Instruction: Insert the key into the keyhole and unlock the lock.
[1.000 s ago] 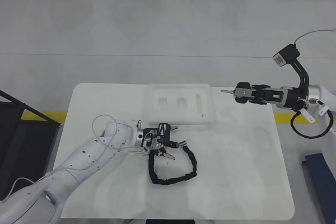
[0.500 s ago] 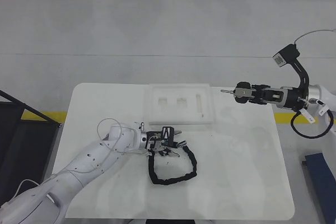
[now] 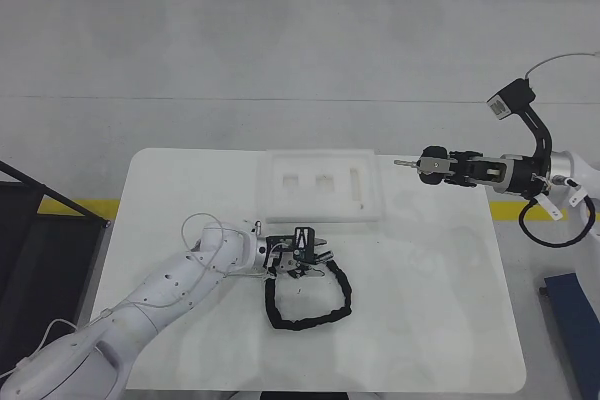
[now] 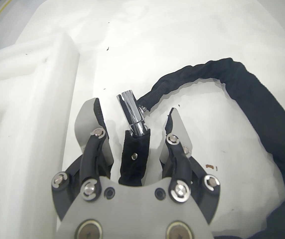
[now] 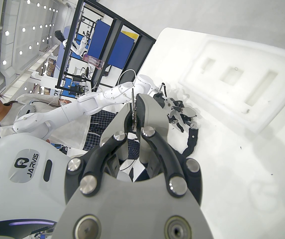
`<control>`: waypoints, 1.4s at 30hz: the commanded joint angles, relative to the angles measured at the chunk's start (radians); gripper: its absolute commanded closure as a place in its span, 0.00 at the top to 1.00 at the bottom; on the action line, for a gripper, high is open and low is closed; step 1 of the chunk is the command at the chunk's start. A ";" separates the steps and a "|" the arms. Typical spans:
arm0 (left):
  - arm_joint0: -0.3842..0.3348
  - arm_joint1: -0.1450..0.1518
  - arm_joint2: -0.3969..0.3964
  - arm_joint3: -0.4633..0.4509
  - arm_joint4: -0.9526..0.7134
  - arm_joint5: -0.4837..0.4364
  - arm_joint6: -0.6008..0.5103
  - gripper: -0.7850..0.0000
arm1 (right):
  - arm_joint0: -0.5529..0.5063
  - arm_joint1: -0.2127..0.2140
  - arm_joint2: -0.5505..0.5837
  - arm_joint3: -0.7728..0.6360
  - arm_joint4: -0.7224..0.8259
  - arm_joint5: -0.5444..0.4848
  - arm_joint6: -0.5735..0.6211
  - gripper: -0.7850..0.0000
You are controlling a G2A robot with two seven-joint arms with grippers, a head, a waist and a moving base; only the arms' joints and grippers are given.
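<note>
The step in hand, I judge, is securing the lock so the key can enter. The left gripper (image 4: 135, 108) is spread, one finger on each side of the chrome lock cylinder (image 4: 131, 115) without touching it. The cylinder lies on the surface (image 3: 430, 300) just beside the foam tray (image 3: 275, 190), joined to the black-sleeved chain (image 4: 244, 93). The gripper should close squarely on the cylinder body, leave the far end free and brace against twisting. The right gripper (image 3: 430, 163) is pressed together, pinching the key (image 5: 133, 115) in the air, well apart from the lock. The left wrist view makes the finger-to-cylinder gaps plain, while the top view gives the key-to-lock separation. I cannot make out the keyhole.
</note>
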 commanded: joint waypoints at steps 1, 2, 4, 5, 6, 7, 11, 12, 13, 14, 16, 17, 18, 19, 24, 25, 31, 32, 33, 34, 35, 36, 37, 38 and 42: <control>0.000 -0.005 -0.001 0.011 -0.005 -0.006 -0.005 0.55 | 0.000 0.000 0.000 0.000 0.000 0.000 0.000 0.00; -0.001 -0.008 -0.001 0.016 -0.006 -0.009 -0.007 0.53 | 0.000 0.000 0.000 0.000 0.000 0.000 0.000 0.00; -0.002 -0.013 -0.002 0.023 -0.009 -0.012 -0.010 0.47 | 0.000 0.000 0.000 0.000 0.000 0.000 0.000 0.00; -0.003 -0.015 -0.002 0.027 -0.010 -0.014 -0.011 0.46 | 0.000 0.000 0.000 0.000 0.000 0.000 0.000 0.00; -0.003 -0.017 -0.003 0.032 -0.012 -0.017 -0.014 0.45 | 0.000 0.000 0.000 0.000 0.000 0.000 0.000 0.00; -0.003 -0.019 -0.005 0.039 -0.017 -0.020 -0.019 0.45 | 0.000 0.000 0.000 0.000 0.000 0.000 0.000 0.00; -0.002 -0.028 -0.011 0.060 -0.043 -0.039 -0.043 0.40 | 0.000 0.000 0.000 0.000 0.000 0.000 0.000 0.00; -0.002 -0.030 -0.013 0.065 -0.050 -0.043 -0.050 0.33 | 0.000 0.000 0.000 0.000 0.000 0.000 0.000 0.00; -0.001 -0.033 -0.015 0.071 -0.058 -0.049 -0.059 0.29 | 0.000 0.000 0.000 0.000 0.000 0.000 0.000 0.00; -0.001 -0.035 -0.016 0.075 -0.067 -0.055 -0.066 0.26 | 0.000 0.000 0.000 0.000 0.000 0.000 0.000 0.00; -0.003 -0.039 -0.019 0.081 -0.077 -0.065 -0.079 0.21 | 0.000 0.000 0.000 0.000 0.000 0.000 0.000 0.00; -0.004 -0.042 -0.018 0.083 -0.078 -0.072 -0.084 0.15 | 0.000 0.000 0.000 0.000 0.000 0.000 0.000 0.00; -0.006 -0.044 -0.018 0.086 -0.080 -0.080 -0.090 0.05 | 0.000 0.000 0.000 0.000 0.000 0.000 0.000 0.00; -0.008 -0.046 -0.018 0.086 -0.081 -0.086 -0.093 0.00 | 0.000 0.000 0.000 0.000 0.000 0.000 0.000 0.00; -0.014 -0.052 -0.027 0.073 -0.070 -0.074 -0.074 0.00 | 0.000 0.000 0.000 0.000 0.000 0.000 0.000 0.00; -0.015 -0.052 -0.030 0.071 -0.068 -0.074 -0.069 0.00 | 0.000 0.000 0.000 0.000 0.000 0.000 0.000 0.00; -0.008 -0.044 -0.063 0.046 -0.066 -0.067 0.006 0.00 | 0.000 0.000 0.000 0.000 0.000 0.000 0.000 0.00; -0.006 -0.041 -0.072 0.042 -0.068 -0.063 0.026 0.00 | 0.000 0.000 0.000 0.000 0.000 0.000 0.000 0.00; -0.003 -0.037 -0.080 0.037 -0.064 -0.057 0.045 0.00 | 0.000 0.000 0.000 0.000 0.000 0.000 0.000 0.00; -0.003 -0.033 -0.089 0.029 -0.053 -0.048 0.064 0.00 | 0.000 0.000 0.000 0.000 0.000 0.000 0.000 0.00; 0.000 -0.029 -0.099 0.021 -0.044 -0.037 0.089 0.00 | 0.000 0.000 0.000 0.000 0.000 0.000 0.000 0.00; 0.004 -0.024 -0.109 0.015 -0.035 -0.027 0.115 0.00 | 0.000 0.000 0.000 0.000 0.000 0.000 0.000 0.00; 0.007 -0.018 -0.121 0.004 -0.025 -0.015 0.146 0.00 | 0.000 0.000 0.000 0.000 0.000 0.000 0.000 0.00; 0.011 -0.013 -0.129 -0.005 -0.009 -0.007 0.173 0.00 | 0.000 0.000 0.000 0.000 0.000 0.000 0.000 0.00; 0.023 0.008 -0.158 -0.050 0.066 0.034 0.301 0.00 | -0.010 0.001 -0.008 -0.019 -0.019 0.006 -0.009 0.00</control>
